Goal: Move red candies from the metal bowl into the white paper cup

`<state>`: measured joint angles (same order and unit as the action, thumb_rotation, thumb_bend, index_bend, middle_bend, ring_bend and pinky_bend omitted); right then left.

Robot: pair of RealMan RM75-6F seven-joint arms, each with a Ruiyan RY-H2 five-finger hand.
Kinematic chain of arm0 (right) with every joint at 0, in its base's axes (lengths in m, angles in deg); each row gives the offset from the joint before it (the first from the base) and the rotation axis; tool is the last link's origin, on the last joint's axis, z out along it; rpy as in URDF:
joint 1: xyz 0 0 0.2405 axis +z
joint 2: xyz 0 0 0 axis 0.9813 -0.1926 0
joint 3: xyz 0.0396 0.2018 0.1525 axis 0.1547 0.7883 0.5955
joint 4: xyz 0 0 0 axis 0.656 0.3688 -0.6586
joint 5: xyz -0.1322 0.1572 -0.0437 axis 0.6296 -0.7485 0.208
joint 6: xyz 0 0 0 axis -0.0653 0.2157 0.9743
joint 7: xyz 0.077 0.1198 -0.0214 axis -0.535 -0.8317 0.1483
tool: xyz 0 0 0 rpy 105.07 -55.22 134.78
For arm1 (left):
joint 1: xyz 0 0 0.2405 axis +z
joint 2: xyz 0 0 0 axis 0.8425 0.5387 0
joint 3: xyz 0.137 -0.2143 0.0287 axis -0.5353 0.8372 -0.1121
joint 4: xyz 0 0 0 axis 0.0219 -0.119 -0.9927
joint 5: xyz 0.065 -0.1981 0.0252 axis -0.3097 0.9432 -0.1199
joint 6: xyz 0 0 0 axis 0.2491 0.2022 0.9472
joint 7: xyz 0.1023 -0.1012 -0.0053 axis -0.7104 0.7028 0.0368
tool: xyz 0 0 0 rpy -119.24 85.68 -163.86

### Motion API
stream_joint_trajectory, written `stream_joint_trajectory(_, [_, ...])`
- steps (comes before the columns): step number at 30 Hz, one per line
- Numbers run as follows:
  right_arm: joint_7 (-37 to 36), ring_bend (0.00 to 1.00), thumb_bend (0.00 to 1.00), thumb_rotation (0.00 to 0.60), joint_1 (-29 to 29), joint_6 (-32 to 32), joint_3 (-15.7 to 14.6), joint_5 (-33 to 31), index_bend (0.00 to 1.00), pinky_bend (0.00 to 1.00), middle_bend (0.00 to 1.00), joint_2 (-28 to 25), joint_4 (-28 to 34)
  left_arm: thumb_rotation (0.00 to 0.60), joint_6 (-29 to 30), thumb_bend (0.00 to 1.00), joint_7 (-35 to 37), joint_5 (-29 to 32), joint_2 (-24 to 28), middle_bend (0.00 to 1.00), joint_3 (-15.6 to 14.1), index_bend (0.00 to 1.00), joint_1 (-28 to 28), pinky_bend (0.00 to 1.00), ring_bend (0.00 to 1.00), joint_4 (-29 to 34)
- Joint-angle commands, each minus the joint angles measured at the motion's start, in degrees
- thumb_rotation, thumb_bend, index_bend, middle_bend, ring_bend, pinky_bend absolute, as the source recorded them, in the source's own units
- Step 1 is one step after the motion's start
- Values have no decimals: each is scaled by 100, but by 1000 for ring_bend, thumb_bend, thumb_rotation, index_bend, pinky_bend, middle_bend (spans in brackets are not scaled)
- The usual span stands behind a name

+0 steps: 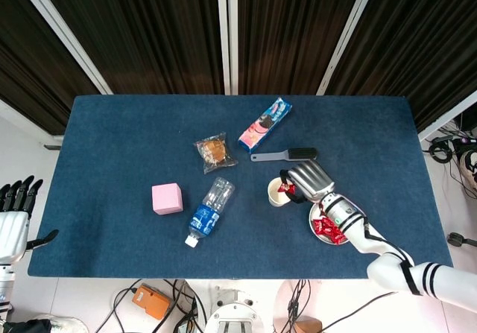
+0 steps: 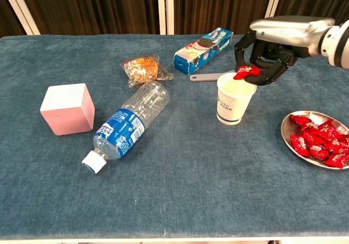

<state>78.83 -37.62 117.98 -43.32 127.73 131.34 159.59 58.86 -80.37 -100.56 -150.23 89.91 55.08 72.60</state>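
Observation:
A white paper cup [image 2: 235, 98] [image 1: 279, 193] stands upright right of the table's middle. My right hand [image 2: 272, 45] [image 1: 307, 179] hovers just over its rim and pinches one red candy [image 2: 246, 71] [image 1: 285, 188] above the cup's mouth. The metal bowl [image 2: 289, 134] [image 1: 314, 224] sits to the cup's right near the front edge, with several red candies [image 2: 318, 142] [image 1: 326, 229] in it. My left hand [image 1: 15, 214] hangs off the table's left side, fingers spread, holding nothing.
A plastic water bottle [image 2: 128, 125] lies left of the cup, with a pink cube [image 2: 67, 108] further left. Behind the cup are a black brush [image 2: 240, 71], a blue cookie box [image 2: 203, 49] and a wrapped pastry [image 2: 143, 69].

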Motion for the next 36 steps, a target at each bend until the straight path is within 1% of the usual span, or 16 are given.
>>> stream_joint_trajectory(1, [69,1000,570,600,85,-45,-8,-45,578,1000,932,46,-20,600,5,7,-8,4,3,0,4,6,3,0,0,-6])
stream_joint_trajectory(5, [85,1000,558,600,169,-95,-72,-52,530,1000,932,57,-1,600,2,7,-6,9,11,0,2,5,9,0,0,-11])
stream_joint_trajectory(9, [128,1000,508,600,199,-73,-132,-76,470,1000,932,20,52,600,3,7,4,22,4,0,12,5,11,0,0,-13])
stream_joint_trajectory(15, [23,1000,438,600,-38,379,-208,27,426,1000,931,-296,332,600,-26,8,8,2,-16,0,23,5,-22,0,0,-26])
stream_joint_trajectory(18, [-42,1000,397,600,-351,820,-354,214,426,1000,932,-601,542,600,-9,7,14,-35,-9,0,32,5,-38,0,0,-22])
stream_joint_trajectory(22, [-158,1000,395,600,-886,1250,-746,335,474,1000,932,-1079,689,600,14,7,52,-60,-9,0,30,5,-33,0,0,-27])
stream_joint_trajectory(25, [-207,1000,394,600,-1093,1145,-1025,236,475,1000,932,-1240,564,600,17,7,46,-90,-17,0,20,5,-40,0,0,-33])
stream_joint_trajectory(29, [-330,1000,393,600,-1221,933,-1301,260,459,1000,932,-1250,419,600,59,7,38,-125,-30,0,7,5,-24,0,0,-17])
stream_joint_trajectory(33, [-437,1000,393,600,-1256,842,-1372,315,464,1000,932,-1143,210,600,96,7,32,-124,-29,0,1,5,3,0,0,5])
stream_joint_trajectory(36, [-378,1000,393,600,-1210,724,-1382,334,469,1000,932,-1032,32,600,126,7,20,-138,-20,0,-2,5,16,0,0,23])
